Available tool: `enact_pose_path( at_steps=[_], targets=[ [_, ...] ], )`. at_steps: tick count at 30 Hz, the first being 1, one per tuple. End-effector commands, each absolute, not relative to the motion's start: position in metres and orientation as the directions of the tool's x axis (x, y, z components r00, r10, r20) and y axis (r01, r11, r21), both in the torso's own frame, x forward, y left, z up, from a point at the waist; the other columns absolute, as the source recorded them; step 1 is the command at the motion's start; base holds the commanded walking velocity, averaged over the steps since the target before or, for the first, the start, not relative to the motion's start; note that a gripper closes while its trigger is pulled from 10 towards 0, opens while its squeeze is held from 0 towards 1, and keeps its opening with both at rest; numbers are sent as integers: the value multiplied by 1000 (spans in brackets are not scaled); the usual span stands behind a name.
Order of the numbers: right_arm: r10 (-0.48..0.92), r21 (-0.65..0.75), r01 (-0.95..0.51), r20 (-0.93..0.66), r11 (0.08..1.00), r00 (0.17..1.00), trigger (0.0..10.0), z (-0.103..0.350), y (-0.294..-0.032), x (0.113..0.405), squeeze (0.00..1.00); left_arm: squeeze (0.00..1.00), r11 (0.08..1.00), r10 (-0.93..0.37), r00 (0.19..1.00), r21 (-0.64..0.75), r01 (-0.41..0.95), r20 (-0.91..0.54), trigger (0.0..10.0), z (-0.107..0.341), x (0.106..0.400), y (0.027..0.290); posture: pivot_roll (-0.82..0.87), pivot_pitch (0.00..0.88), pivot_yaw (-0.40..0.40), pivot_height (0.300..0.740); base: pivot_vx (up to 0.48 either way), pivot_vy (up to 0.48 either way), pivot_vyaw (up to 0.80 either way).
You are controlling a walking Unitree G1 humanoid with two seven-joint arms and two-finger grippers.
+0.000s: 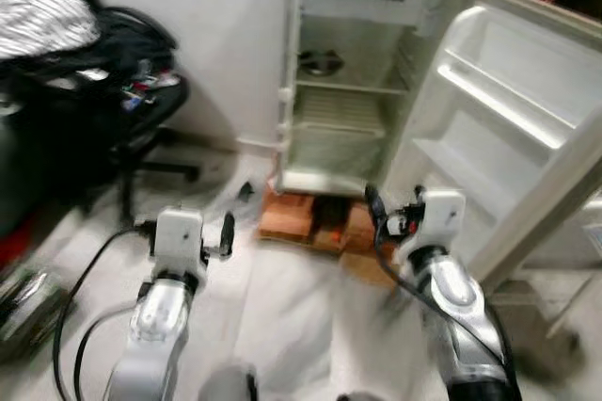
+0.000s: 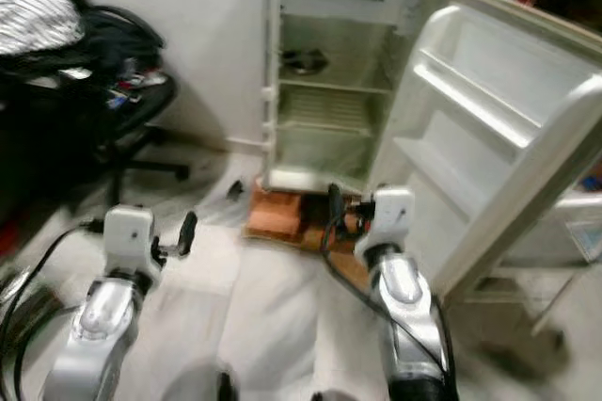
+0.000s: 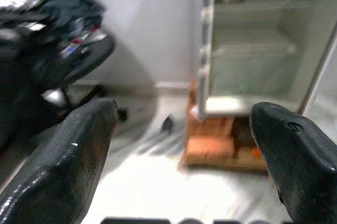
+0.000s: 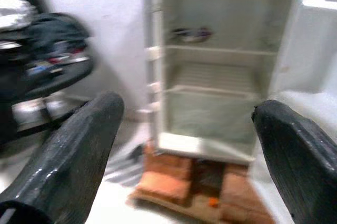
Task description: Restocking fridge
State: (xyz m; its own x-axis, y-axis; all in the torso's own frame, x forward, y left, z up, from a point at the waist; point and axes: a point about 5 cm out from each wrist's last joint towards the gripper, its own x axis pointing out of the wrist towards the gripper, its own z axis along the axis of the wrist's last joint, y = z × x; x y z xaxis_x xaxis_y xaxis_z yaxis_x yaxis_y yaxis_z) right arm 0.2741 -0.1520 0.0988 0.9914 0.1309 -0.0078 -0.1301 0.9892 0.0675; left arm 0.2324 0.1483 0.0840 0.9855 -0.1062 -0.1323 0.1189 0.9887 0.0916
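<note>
Against the white wall stands the fridge (image 1: 353, 90), its door (image 1: 508, 128) swung wide to the right.
Inside, a small dark dish (image 1: 320, 64) sits on the upper shelf; the lower shelves look bare. Orange bricks (image 1: 301, 220) prop the fridge off the floor, and a chair (image 1: 113, 81) heaped with clothes stands well apart to the left. Nothing lies between robot and fridge. Both arms reach forward, well above the pale floor: left gripper (image 3: 181, 145) and right gripper (image 4: 187, 145) have jaws spread wide and hold nothing.
</note>
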Motion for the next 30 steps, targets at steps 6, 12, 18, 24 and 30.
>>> enact_pose_path(
  at_steps=[6, 12, 18, 24, 30],
  targets=[
    [100, 57, -99, -9, 993, 995, 10000, 101, -157, 277, 0, 0, 981, -155, 979, 95, 168, -133, 10000, 84, 234, 145, 84, 0, -21, 740, 372, -178, 0],
    [88, 53, -88, -4, 995, 996, 10000, 103, -158, 279, 0, 0, 979, -154, 979, 113, 170, -134, 10000, 83, 235, 147, 85, 0, -19, 740, 430, -45, 0],
    [81, 47, -81, -3, 996, 997, 10000, 102, -158, 281, 0, 0, 976, -163, 979, 122, 178, -122, 10000, 83, 235, 146, 87, 0, -16, 740, 456, 0, 0],
    [82, 46, -82, 0, 996, 997, 10000, 102, -158, 281, 0, 0, 977, -159, 980, 127, 174, -121, 10000, 83, 235, 148, 88, 0, -16, 740, 478, 0, 0],
    [89, 41, -89, 12, 995, 996, 10000, 105, -158, 285, 0, 0, 973, -169, 978, 141, 185, -119, 10000, 82, 236, 144, 89, 0, -21, 740, 459, 0, 0]
  ],
)
